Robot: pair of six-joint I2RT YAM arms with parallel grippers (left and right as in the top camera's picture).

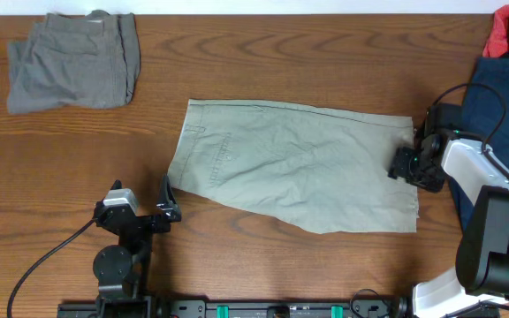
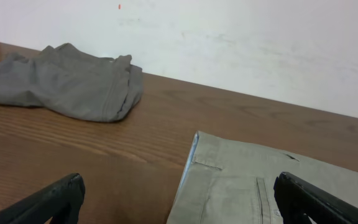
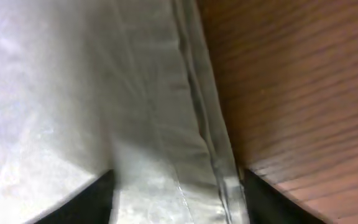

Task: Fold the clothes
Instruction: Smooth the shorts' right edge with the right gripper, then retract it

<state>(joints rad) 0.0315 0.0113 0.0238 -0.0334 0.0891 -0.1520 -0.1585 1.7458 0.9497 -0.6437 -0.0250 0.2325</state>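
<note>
Overhead has the khaki shorts (image 1: 290,163) spread flat mid-tabletop (image 1: 325,53), grey shorts (image 1: 73,62) bunched up in the far left corner, and a navy garment (image 1: 506,97) at the right edge. The right claw (image 1: 403,164) is at the khaki pair's right hem; wrist view shows its fingers (image 3: 86,199) wide apart straddling that hem, not clamping it. The left claw (image 1: 170,201) is wide open too, empty, just off the near left corner of the khaki pair
</note>
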